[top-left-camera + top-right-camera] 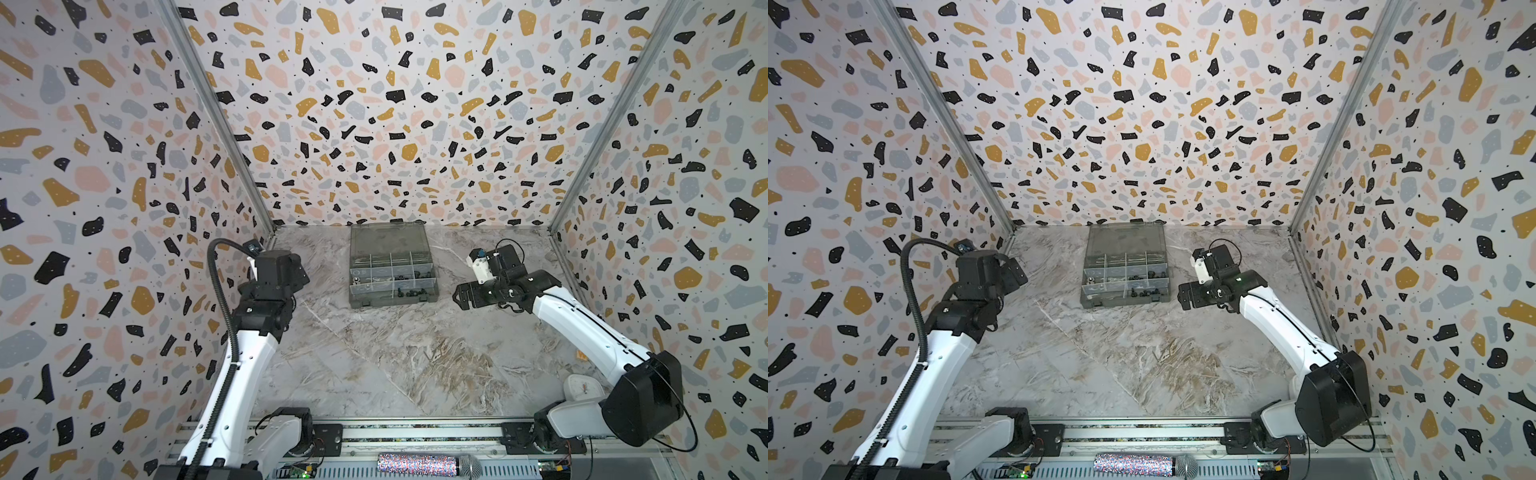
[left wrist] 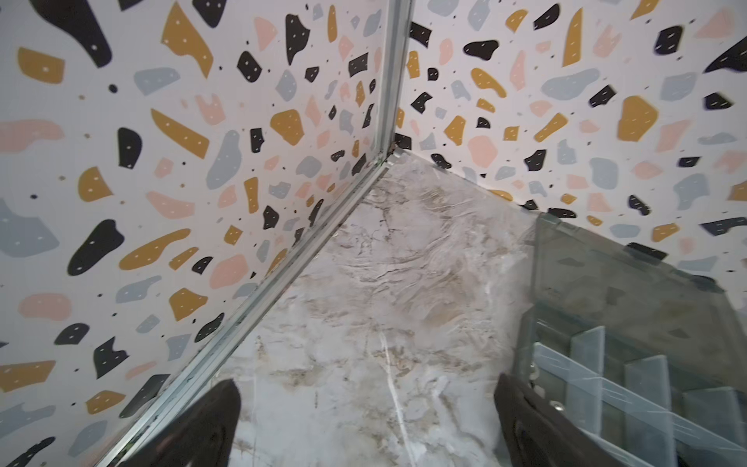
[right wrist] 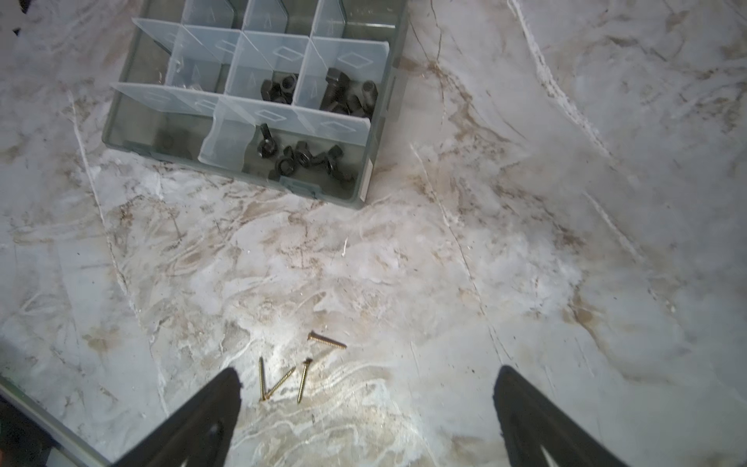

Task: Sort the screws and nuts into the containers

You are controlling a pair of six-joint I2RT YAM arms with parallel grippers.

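Observation:
The smoky-grey organizer box [image 1: 395,301] [image 1: 1125,302] stands open at the back middle of the marble table, its lid [image 1: 388,241] lying flat behind it. In the right wrist view its containers [image 3: 366,178] hold black hex nuts [image 3: 279,91], thick black bolts [image 3: 347,95] and black wing nuts [image 3: 303,155]. Several thin brass screws [image 3: 327,339] lie loose on the table just ahead of my right gripper [image 3: 368,388] [image 1: 460,296], which stands open and empty right of the box. My left gripper [image 2: 368,404] [image 1: 300,272] is open and empty, left of the box [image 2: 586,364], facing the back-left corner.
Patterned walls with metal corner posts [image 1: 224,137] enclose the table on three sides; the left wall is close to my left gripper. A white round object [image 1: 579,386] sits at the front right beside the right arm's base. A rail with a microphone [image 1: 428,463] runs along the front.

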